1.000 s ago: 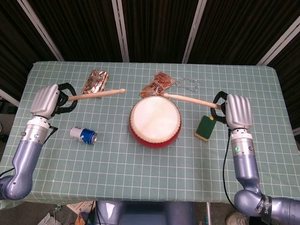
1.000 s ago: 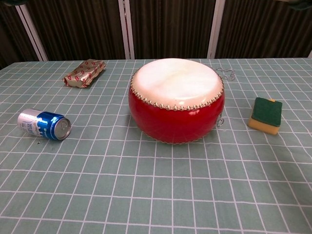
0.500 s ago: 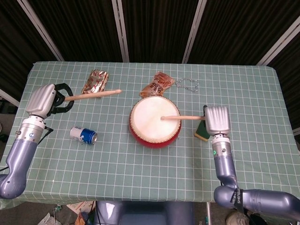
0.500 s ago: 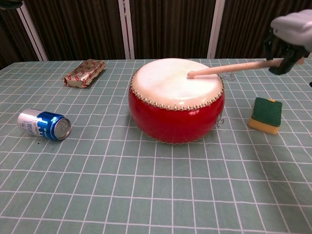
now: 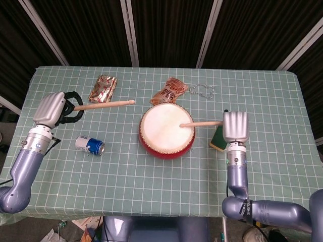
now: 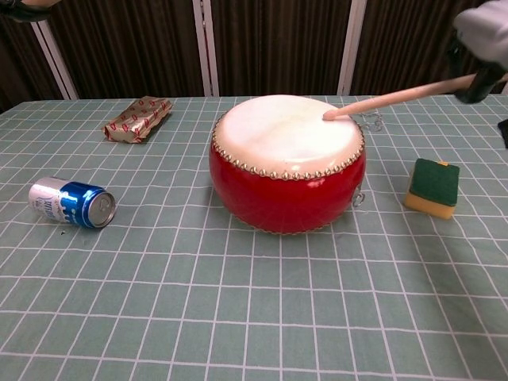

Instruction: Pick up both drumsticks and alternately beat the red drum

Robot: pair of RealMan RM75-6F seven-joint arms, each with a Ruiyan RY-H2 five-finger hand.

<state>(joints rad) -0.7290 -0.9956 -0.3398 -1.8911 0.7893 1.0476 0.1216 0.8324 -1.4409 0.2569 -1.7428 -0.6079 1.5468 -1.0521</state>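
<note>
A round red drum with a cream skin and a ring of metal studs (image 5: 167, 131) sits near the middle of the worktop (image 5: 151, 186), which is covered in a pale green cloth with a white grid. The right robot hand (image 5: 235, 126) grips a light wooden drumstick (image 5: 201, 123) at its butt end; the stick reaches across from the drum's right side, its tip over the right part of the skin. In the chest view that stick (image 6: 397, 96) slopes down toward the skin, tip just above or at the surface; contact cannot be told. The left robot hand (image 5: 52, 108) is closed around the second light wooden drumstick (image 5: 105, 104), held out over the left half of the worktop with its tip pointing toward the drum and well apart from it.

A green-and-yellow rectangular sponge (image 6: 432, 186) lies to the right of the drum, partly under the right robot hand in the head view. A blue-and-silver drinks can (image 6: 72, 203) lies on its side toward the left edge; its printing is too small to read. A shiny gold-and-red wrapped packet (image 5: 103, 87) lies near the far edge, left of centre, and a crumpled orange-brown snack bag (image 5: 169, 91) lies just behind the drum; no lettering on either is legible. A thin silver chain (image 5: 202, 90) lies beside that bag toward the far edge
</note>
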